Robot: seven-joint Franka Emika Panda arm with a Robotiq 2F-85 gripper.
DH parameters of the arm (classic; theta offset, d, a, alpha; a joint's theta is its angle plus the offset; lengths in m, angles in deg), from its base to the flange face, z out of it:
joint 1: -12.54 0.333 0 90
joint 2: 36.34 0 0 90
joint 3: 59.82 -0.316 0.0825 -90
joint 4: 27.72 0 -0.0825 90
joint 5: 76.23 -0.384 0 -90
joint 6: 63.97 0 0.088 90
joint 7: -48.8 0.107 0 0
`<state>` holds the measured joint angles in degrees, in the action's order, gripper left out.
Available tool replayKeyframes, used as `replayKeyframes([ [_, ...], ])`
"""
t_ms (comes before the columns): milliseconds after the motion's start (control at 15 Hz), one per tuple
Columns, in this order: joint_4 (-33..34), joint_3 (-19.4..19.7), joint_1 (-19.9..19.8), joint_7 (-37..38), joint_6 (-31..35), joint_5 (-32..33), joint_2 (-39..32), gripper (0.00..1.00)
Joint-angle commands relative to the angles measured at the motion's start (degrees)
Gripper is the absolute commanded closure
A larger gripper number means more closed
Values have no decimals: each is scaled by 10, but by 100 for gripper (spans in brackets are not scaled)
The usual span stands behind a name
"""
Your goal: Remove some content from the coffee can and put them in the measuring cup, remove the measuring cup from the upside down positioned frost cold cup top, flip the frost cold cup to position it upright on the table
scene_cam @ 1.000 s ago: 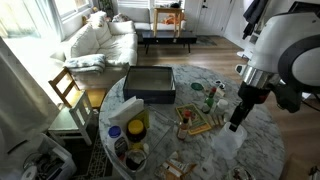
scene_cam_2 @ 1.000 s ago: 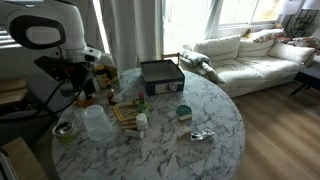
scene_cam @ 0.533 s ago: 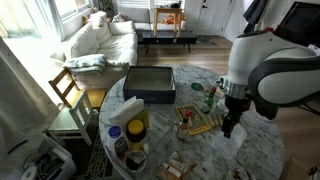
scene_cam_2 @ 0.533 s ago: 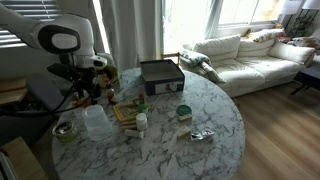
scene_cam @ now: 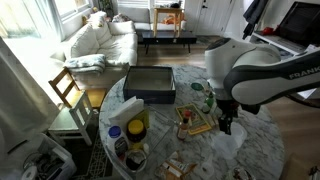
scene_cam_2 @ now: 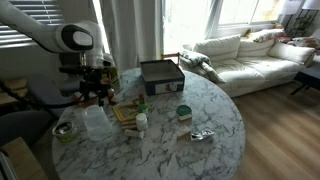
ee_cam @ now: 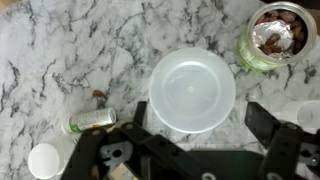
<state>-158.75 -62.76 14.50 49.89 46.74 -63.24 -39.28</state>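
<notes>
— Tool [ee_cam: 198,114] first: how does it stand?
— Spread wide. In the wrist view its two dark fingers [ee_cam: 264,122] come in from the bottom edge, one on each side of the frosted cup [ee_cam: 192,90], with nothing clamped between them.
— Where is that cup?
— On the marble desk [ee_cam: 60,50], straight under the tool. In an exterior view the tool [scene_cam_2: 97,97] points down and hangs just above the cup [scene_cam_2: 96,122]; whether they touch I cannot tell. In an exterior view the cup [scene_cam: 229,143] shows only as a pale shape below the tool [scene_cam: 224,122].
— Mouth up or down?
— Cannot tell. From above it is a round whitish disc with a smaller ring inside.
— What lies around it?
— A green can [ee_cam: 275,36] with brown pieces inside stands near it, toward the upper right of the wrist view, apart from the cup. A small silver can [ee_cam: 92,120] with a green band lies on its side near the cup's opposite flank. A white round lid [ee_cam: 45,160] sits in the lower left corner.
— And farther off?
— A black box [scene_cam_2: 161,75] at the desk's far edge, and a white sofa [scene_cam_2: 250,52] beyond it.
</notes>
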Motion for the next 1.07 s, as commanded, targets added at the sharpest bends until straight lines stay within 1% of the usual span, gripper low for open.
replayKeyframes([
  [0,49,2,4,-5,-53,14,-53,0],
  [533,96,7,0,-39,-99,2,-121,0],
  [1000,114,14,-4,-43,-141,0,-151,0],
])
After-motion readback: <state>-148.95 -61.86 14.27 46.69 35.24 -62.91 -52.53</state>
